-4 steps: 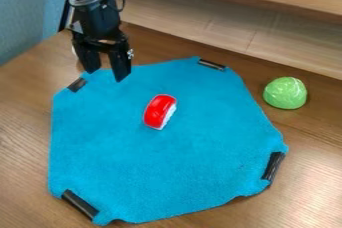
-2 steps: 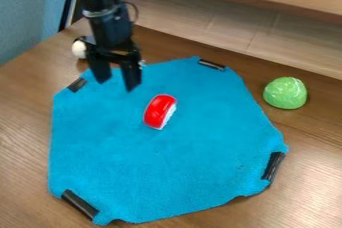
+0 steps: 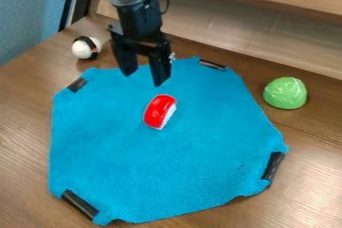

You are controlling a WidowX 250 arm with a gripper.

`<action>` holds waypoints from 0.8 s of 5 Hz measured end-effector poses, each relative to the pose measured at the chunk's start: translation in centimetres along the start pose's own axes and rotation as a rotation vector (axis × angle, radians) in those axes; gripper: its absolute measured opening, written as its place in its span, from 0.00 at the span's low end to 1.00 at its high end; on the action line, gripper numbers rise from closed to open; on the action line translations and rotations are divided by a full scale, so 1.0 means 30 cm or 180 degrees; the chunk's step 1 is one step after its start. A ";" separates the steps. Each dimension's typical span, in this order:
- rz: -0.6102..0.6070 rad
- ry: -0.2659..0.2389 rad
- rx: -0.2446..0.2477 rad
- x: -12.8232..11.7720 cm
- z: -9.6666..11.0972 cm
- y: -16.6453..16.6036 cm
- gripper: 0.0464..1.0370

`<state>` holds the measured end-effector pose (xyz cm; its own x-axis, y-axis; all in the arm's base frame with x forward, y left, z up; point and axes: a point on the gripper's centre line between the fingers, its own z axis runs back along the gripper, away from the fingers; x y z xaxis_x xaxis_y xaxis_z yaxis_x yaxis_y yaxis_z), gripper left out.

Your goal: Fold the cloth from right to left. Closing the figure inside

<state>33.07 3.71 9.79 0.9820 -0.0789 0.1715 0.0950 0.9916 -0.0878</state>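
Table (image 3: 23, 147) of brown wood beneath blue cloth (image 3: 147, 172), blue wall (image 3: 33, 17) beyond, fingers (image 3: 160, 68) wide apart

Cloth (image 3: 200, 162) is blue, unfolded, spread flat on the wood table (image 3: 23, 122), black strips (image 3: 272, 166) at four corners; figure (image 3: 159, 110), glossy red with white lower-right side, lies slanted on its upper-middle part.

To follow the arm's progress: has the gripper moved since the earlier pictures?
Yes, the gripper has moved rightward in the view, closer to the red-and-white figure.
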 end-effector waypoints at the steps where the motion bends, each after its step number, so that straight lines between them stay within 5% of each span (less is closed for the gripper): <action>1: -0.0067 -0.0104 -0.0013 0.021 0.037 -0.077 0.96; 4: -0.0422 -0.0009 -0.0140 -0.025 -0.033 -0.387 0.96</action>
<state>31.38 -7.83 9.70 0.9599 -0.2087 0.1873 0.2311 0.9670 -0.1071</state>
